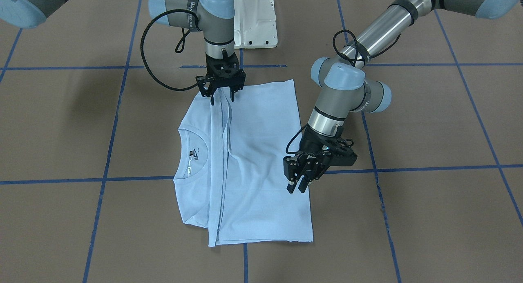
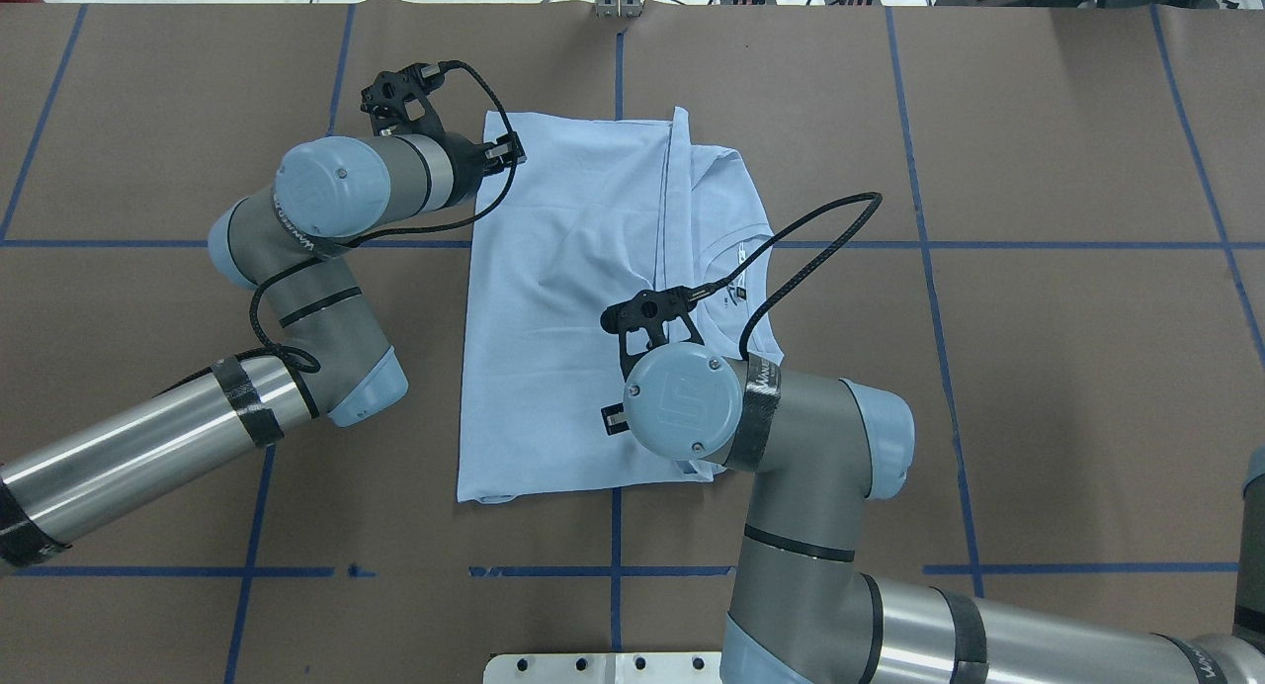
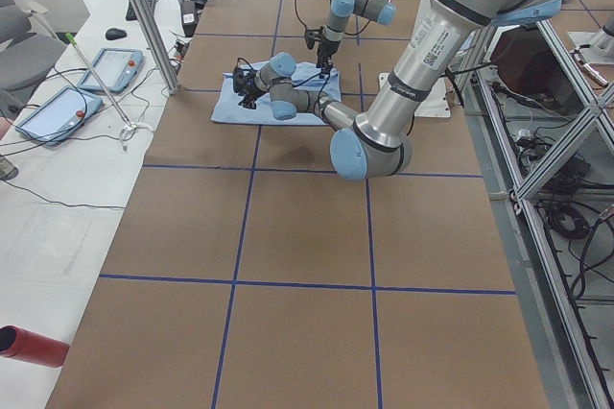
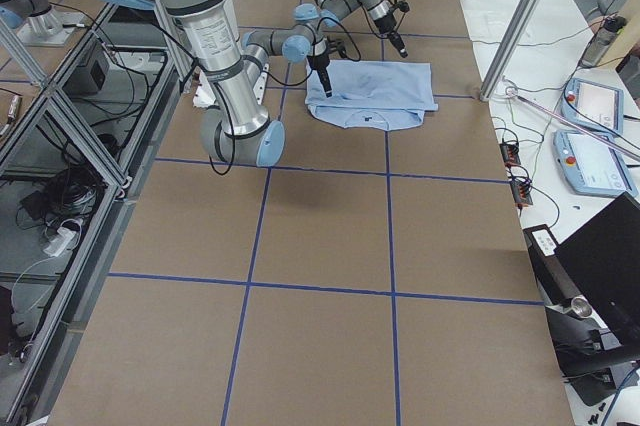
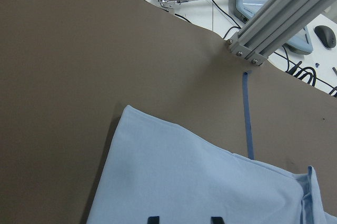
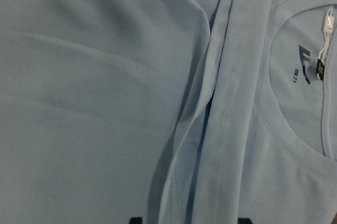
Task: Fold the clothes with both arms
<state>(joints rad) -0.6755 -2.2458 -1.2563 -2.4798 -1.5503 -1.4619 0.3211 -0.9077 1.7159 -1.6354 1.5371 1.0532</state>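
Note:
The light blue t-shirt (image 1: pixel 261 152) lies flat on the brown table, with one long side folded over along a lengthwise hem (image 1: pixel 218 172). Its collar and dark neck label (image 1: pixel 196 154) face up; the chest print is hidden. The shirt also shows in the overhead view (image 2: pixel 563 299). My right gripper (image 1: pixel 222 99) is open and straddles the fold line at the shirt's edge nearest my base; its wrist view (image 6: pixel 189 220) shows the hem between the tips. My left gripper (image 1: pixel 297 187) is open, just above the shirt's left side edge, and its wrist view (image 5: pixel 182 219) shows the far corner ahead.
The white pedestal base (image 1: pixel 255 21) stands behind the shirt. Blue tape lines (image 1: pixel 408 168) grid the table. An aluminium frame post (image 5: pixel 279 13) stands at the table's far edge. Beyond that edge is a side table with tablets (image 3: pixel 58 111).

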